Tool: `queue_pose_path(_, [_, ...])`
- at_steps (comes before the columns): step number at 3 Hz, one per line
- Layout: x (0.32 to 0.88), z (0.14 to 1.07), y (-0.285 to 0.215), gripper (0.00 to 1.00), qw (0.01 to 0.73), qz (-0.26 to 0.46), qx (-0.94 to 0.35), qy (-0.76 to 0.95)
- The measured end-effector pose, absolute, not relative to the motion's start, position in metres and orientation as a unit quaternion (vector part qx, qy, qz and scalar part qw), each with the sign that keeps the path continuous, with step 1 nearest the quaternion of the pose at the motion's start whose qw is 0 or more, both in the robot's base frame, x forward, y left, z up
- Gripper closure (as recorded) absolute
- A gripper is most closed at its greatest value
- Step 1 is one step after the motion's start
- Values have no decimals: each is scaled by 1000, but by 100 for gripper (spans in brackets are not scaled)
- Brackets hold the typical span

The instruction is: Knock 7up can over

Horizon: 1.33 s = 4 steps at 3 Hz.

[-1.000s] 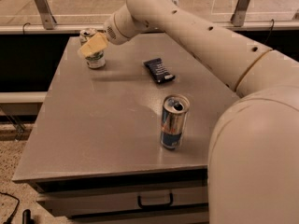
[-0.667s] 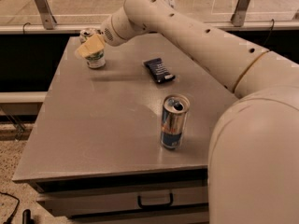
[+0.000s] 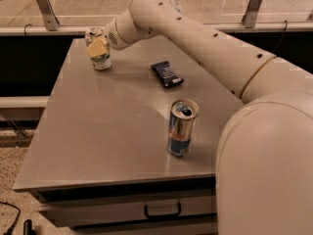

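One 7up can (image 3: 102, 61) standing at counter (image 3: 107, 131) far-left corner | you're parking gripper (image 3: 98, 47) against its upper side, grip width can't tell | probably light, thin-walled, slick: you're wanting a high grasp.

No legible lettering — neither on the 7up can (image 3: 102, 60) by the hand (image 3: 97, 47) nor on the blue can (image 3: 182, 129)

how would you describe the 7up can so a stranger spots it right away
Start at the grey metal table and go to its far left corner, where the end effector is right at the 7up can. It is whitish-silver with green, unlike the blue-and-silver can near the front edge.
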<state>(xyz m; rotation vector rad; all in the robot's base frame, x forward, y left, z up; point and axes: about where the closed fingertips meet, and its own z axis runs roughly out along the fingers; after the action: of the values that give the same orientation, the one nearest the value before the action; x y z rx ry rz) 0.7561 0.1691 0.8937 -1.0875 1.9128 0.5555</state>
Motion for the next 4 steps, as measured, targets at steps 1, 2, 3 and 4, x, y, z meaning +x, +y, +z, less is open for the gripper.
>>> queue_pose_path(1, [756, 898, 165, 70, 421, 225, -443, 759])
queue_pose_path(2, [747, 925, 139, 93, 422, 210, -465, 749])
queue_pose_path(3, [731, 958, 106, 100, 405, 186, -502, 741])
queue_pose_path(4, [712, 972, 89, 100, 366, 153, -550, 735])
